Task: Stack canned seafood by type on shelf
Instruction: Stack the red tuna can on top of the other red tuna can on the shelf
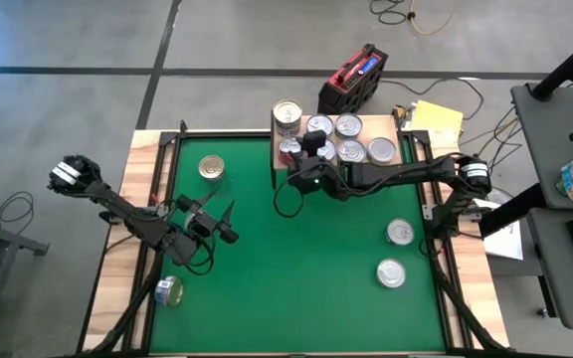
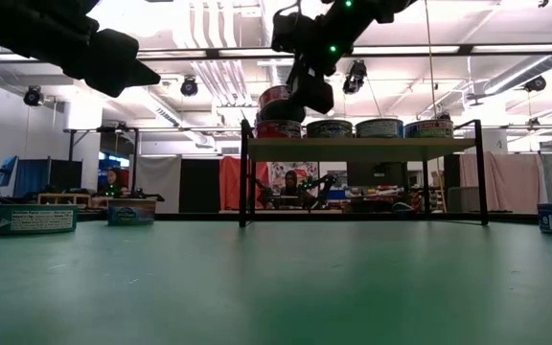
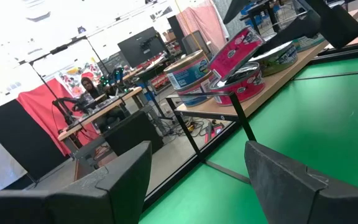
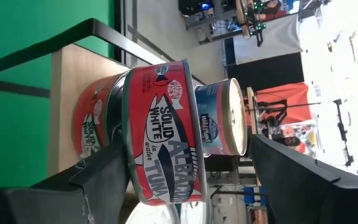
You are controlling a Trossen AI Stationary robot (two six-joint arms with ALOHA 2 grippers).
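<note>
Looking straight down on the worktop (image 1: 117, 308), I have the right claw (image 1: 304, 149) at the shelf's (image 1: 396, 127) nine o'clock end, fingers spread on either side of a red tuna can (image 4: 160, 134) that sits on top of another red can (image 4: 95, 127); whether they touch it I cannot tell. Just behind that pair stands a stack of blue-labelled cans (image 1: 286, 117), and more silver-topped cans (image 1: 349, 126) fill the rest of the shelf. My left claw (image 1: 219, 221) hovers over the green mat (image 1: 296, 278) toward nine o'clock, spread with nothing between its fingers. Loose cans lie on the mat: a gold-topped one (image 1: 211, 167) at ten o'clock, one on its side (image 1: 169, 291) at seven o'clock, two silver ones (image 1: 399, 233) at four o'clock.
</note>
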